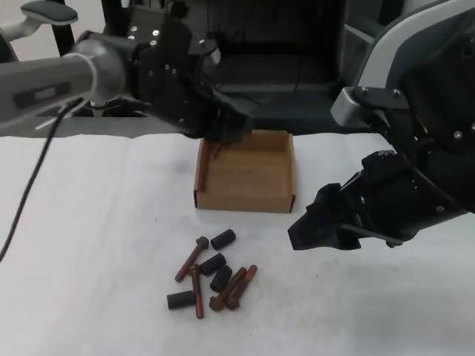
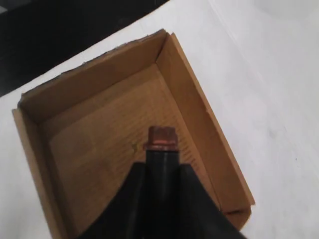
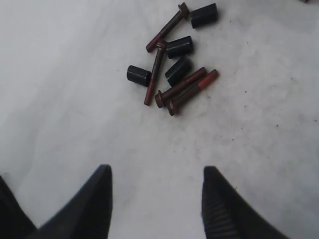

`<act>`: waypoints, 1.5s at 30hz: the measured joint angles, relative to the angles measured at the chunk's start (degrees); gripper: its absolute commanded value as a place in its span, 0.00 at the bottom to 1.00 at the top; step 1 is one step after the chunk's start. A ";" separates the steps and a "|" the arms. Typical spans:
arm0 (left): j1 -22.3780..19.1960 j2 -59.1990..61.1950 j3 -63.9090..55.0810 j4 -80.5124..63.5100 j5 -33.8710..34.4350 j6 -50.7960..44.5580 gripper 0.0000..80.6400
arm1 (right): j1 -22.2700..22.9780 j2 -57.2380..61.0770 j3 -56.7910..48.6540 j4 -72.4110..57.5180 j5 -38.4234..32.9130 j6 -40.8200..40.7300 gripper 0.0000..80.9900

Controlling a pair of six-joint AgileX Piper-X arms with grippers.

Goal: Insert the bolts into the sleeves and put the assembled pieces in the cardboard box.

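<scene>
While the left gripper hung over the far left corner of the cardboard box, you could see its two fingers pinching an assembled piece. That piece was a black sleeve with a copper-red bolt head protruding from its end. The piece was held above the box floor, near that same corner. It did not touch the floor.

Just in front of the box, on the white cloth, you had the loose parts in one cluster. Four loose bolts lay flat among four loose sleeves. Several touched one another, and two bolts lay side by side at the cluster's right edge.

To the right of the box, level with its front right corner, you had the right gripper. Its fingers were spread apart with nothing between them, above the cloth and well apart from the cluster.
</scene>
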 measured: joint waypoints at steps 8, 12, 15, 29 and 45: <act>-1.16 7.91 -6.23 2.43 0.00 -2.35 0.02 | 0.00 0.00 0.00 1.05 -1.62 -0.07 0.68; -1.45 9.86 -6.28 3.33 0.00 -2.54 0.02 | 0.00 0.00 0.00 1.15 -1.66 -0.07 0.68; -1.56 9.93 -6.39 3.34 -0.72 -2.54 0.01 | 0.00 0.00 0.00 1.15 -1.66 -0.07 0.68; -1.56 9.93 -6.52 3.78 -1.24 -2.54 0.60 | 0.00 0.00 0.00 1.27 -1.66 -0.07 0.68; -0.81 0.09 -6.51 19.00 -1.24 2.17 0.59 | 0.00 -6.21 0.00 4.38 2.50 -0.39 0.68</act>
